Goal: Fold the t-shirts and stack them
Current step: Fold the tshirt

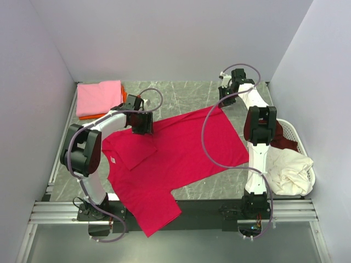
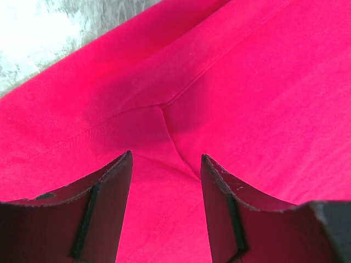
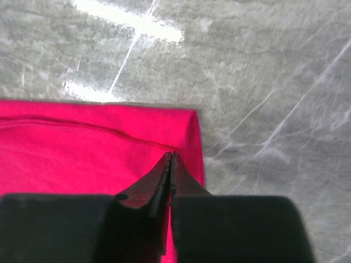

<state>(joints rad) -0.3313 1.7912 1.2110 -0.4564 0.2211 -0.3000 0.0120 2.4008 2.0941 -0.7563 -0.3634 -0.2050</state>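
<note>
Crimson t-shirt point(image 1: 175, 159) was laid out flat across the middle of the grey marble table point(image 1: 181, 94), with its white neck label point(image 1: 112, 160) toward the left arm and 1 sleeve draped over the near edge onto the dark rail point(image 1: 208, 208). The left gripper point(image 1: 141, 121) was set low over the shirt's far-left part. In the left wrist view its jaws were seen spread wide over a seam junction in the red fabric point(image 2: 247, 82), with nothing caught between them; whether the tips touched the cloth could not be told. The right gripper point(image 1: 226, 101) was placed at the shirt's far-right corner. In the right wrist view its jaws were seen pressed fully together point(image 3: 171, 156) on the doubled-over hem corner of the shirt point(image 3: 82, 159), with bare table point(image 3: 263, 82) beside it. A folded pink t-shirt point(image 1: 100, 97) was stacked on an orange t-shirt point(image 1: 88, 116) at the far-left corner, well apart from the red one. At the right edge, a cream t-shirt point(image 1: 288, 172) and a maroon t-shirt point(image 1: 282, 139) were bunched in the white basket point(image 1: 298, 133).
</note>
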